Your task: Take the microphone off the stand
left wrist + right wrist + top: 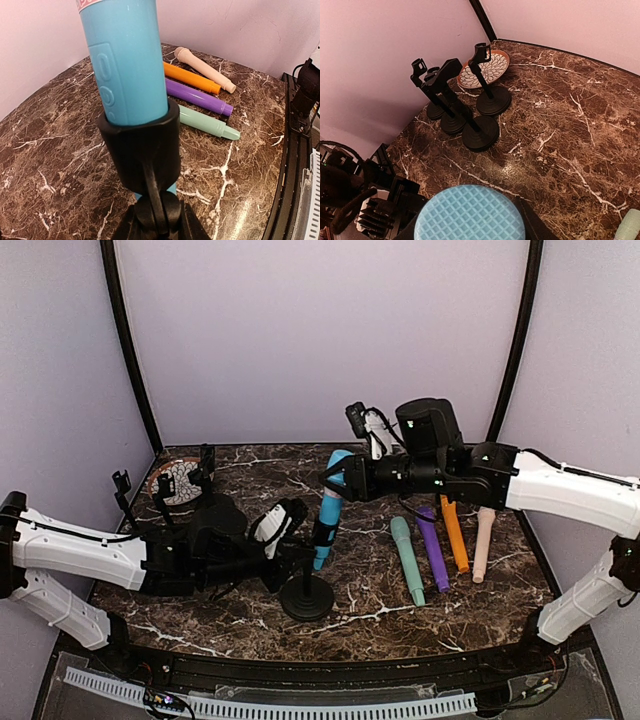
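A blue microphone (327,512) stands tilted in the black clip of a stand, whose round base (307,598) rests on the marble table near the front middle. My left gripper (294,562) is shut on the stand's stem just under the clip. In the left wrist view the blue body (125,60) sits in the clip (140,145), with my left gripper (159,222) on either side of the stand's joint below. My right gripper (336,478) is shut on the microphone's head. The mesh head (470,212) fills the bottom of the right wrist view, between the fingers (534,222).
Several loose microphones lie to the right: teal (407,560), purple (432,548), orange (454,532), beige (484,543). Several empty black stands (205,495) and a patterned plate (178,480) are at the back left; they also show in the right wrist view (480,132).
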Controlling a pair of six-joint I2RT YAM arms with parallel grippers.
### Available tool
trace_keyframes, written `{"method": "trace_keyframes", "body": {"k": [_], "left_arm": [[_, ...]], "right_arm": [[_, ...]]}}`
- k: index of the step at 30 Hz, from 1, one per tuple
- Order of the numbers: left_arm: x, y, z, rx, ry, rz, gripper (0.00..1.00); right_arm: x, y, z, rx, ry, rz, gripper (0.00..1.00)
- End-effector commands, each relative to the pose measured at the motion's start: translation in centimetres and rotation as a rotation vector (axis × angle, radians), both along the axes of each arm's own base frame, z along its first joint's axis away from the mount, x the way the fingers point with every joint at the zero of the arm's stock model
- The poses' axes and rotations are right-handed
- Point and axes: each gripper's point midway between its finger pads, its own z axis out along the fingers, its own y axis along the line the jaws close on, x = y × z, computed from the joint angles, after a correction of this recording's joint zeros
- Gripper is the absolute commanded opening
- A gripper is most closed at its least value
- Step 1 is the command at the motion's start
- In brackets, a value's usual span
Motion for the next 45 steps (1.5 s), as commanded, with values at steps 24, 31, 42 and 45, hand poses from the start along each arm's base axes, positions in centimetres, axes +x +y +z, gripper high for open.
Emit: {"method": "trace_keyframes", "body": {"k": [24,31,42,45], "left_arm": [[-1.1,3.6,-7.3,0.261,0.074,0.005,0.0],[-1.1,3.8,-7.5,0.276,0.074,0.006,0.0],[-0.9,4.1,-8.9,0.33,0.082,0.016,0.0],[-0.8,4.1,-9.2,0.336,0.084,0.018,0.0]], "right_arm": [[-5.9,-2.2,12.6,0.389,-0.343,0.436,0.09],[-2.8,-2.9,12.6,0.356,-0.304,0.254,0.09],[3.4,-5.6,9.8,0.221,-0.138,-0.158,0.11],[3.7,-5.9,9.9,0.205,-0.138,-0.181,0.11]]}}
